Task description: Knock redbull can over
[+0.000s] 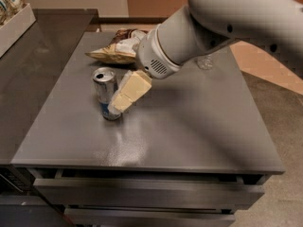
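The redbull can (105, 91) stands upright on the grey table (189, 126), left of the middle; it is silver with blue patches and a pull-tab top. My gripper (119, 104), with cream-coloured fingers, reaches down from the upper right on a big white arm. Its tip is in front of the can's right side and covers part of the can.
A crumpled chip bag (116, 48) lies at the back of the table behind the can. The base of a clear bottle (205, 62) shows behind the arm at the back right. A white tray (14, 18) with packets stands on the dark counter at far left.
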Controlling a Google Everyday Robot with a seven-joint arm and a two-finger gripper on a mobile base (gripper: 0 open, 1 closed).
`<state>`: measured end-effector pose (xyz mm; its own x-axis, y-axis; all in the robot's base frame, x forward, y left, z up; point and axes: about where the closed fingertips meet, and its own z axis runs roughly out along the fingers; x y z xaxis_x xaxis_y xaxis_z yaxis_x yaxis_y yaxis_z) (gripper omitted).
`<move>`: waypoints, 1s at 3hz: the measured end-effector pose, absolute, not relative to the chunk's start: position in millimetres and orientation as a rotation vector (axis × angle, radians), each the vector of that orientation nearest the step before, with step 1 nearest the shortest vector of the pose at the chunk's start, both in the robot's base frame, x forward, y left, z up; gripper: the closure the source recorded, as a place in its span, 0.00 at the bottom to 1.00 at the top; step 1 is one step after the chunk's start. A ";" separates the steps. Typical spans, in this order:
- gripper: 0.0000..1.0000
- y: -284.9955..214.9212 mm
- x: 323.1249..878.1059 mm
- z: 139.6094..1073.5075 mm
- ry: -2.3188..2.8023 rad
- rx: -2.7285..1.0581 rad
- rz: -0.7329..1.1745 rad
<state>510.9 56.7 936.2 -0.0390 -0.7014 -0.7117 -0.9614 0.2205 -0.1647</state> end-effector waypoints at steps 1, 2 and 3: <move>0.00 72.0 510.6 927.8 1.787 -1.560 0.513; 0.00 83.6 511.7 919.6 1.787 -1.569 0.555; 0.00 91.3 512.1 912.6 1.791 -1.576 0.588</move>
<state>512.1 91.3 912.6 -0.0446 -0.6785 -0.7332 -0.9811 0.1679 -0.0957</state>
